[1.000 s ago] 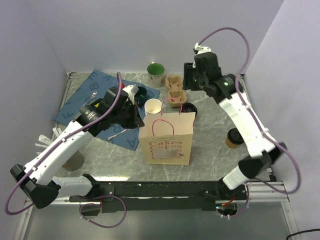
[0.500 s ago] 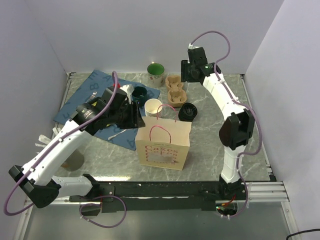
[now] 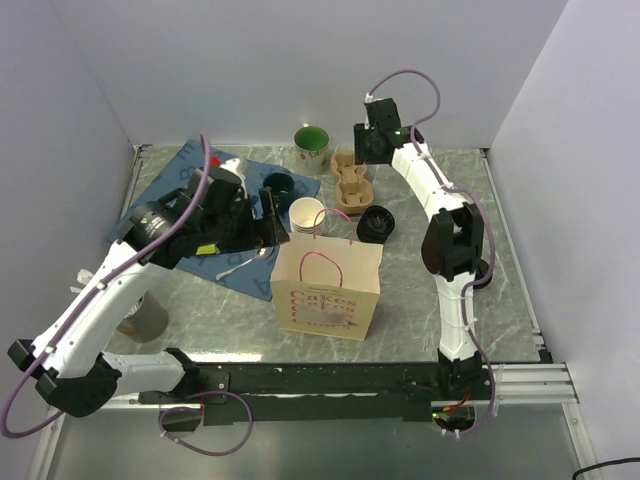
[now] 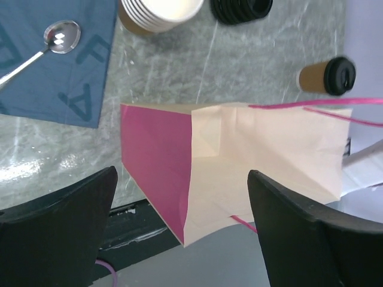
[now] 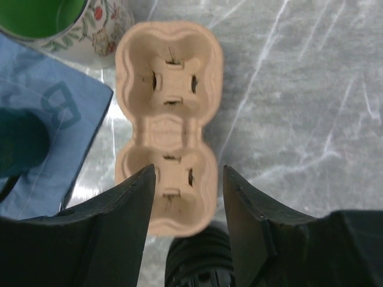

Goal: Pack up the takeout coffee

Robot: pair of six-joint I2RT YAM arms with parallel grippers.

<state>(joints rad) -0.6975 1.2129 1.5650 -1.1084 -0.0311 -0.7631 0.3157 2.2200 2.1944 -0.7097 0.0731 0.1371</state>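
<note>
The takeout coffee [image 4: 328, 76], a brown cup with a black lid, shows in the left wrist view, standing on the marble beyond the paper bag [image 4: 263, 161]; in the top view the right arm hides part of it. The bag [image 3: 325, 290] stands upright and open mid-table. My left gripper [image 3: 270, 215] hovers just left of the bag's mouth, wide open [image 4: 182, 173] and holding nothing. My right gripper [image 3: 373, 143] hangs open at the back over the beige pulp cup carrier [image 3: 350, 180], its fingers either side of the carrier's near well [image 5: 173, 185], gripping nothing [image 5: 189, 168].
A stack of lidless paper cups [image 3: 307, 214] and a pile of black lids [image 3: 376, 222] sit behind the bag. A green mug [image 3: 312, 147], a teal cup [image 3: 278, 183] and a spoon [image 4: 60, 36] lie by the blue cloth [image 3: 190, 190]. A grey cup [image 3: 145, 315] stands near left.
My left gripper has gone from shut to wide open and drawn back to the left. The bag shifted slightly toward the front. The right arm folded back and settled over the carrier.
</note>
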